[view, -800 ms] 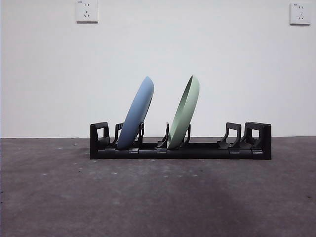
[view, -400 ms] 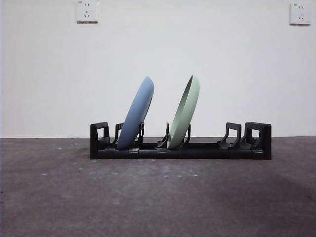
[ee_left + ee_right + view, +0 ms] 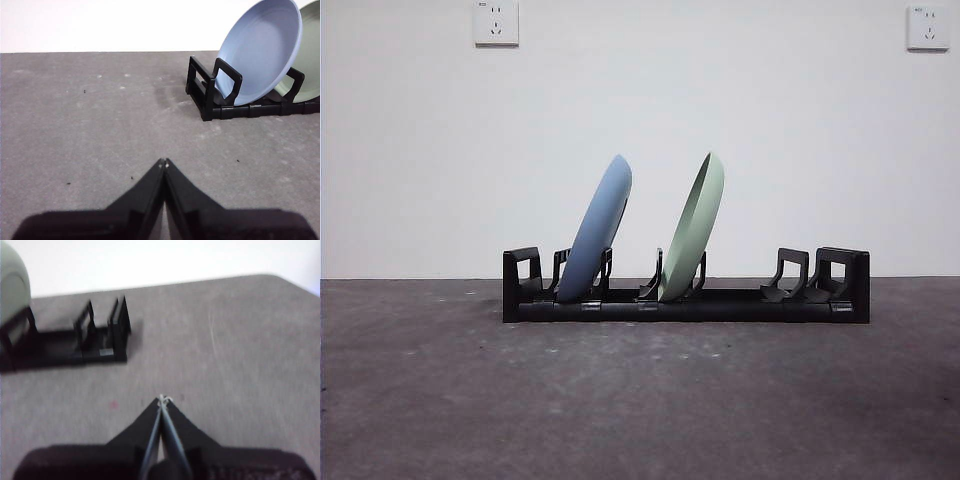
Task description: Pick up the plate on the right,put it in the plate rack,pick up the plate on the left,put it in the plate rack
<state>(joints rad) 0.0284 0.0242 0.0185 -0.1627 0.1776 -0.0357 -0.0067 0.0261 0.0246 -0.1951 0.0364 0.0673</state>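
Observation:
The long black plate rack (image 3: 740, 303) lies across the middle of the table. A blue plate (image 3: 597, 230) leans in its left slots and a pale green plate (image 3: 693, 230) leans in the slots beside it. In the left wrist view the blue plate (image 3: 262, 50) stands in the rack's end (image 3: 210, 92), well ahead of my left gripper (image 3: 163, 162), which is shut and holds nothing. The right wrist view is blurred: my right gripper (image 3: 163, 399) is shut and empty, away from the rack's other end (image 3: 102, 335), with the green plate's edge (image 3: 12, 285) at the corner.
Two wall sockets (image 3: 496, 22) sit high on the white wall behind. The grey table top (image 3: 640, 400) stretches in front of the rack. Neither arm shows in the front view. The table's far corner (image 3: 280, 280) shows in the right wrist view.
The plates and rack have not moved. A faint shadow on the table's front right has faded from the front view.

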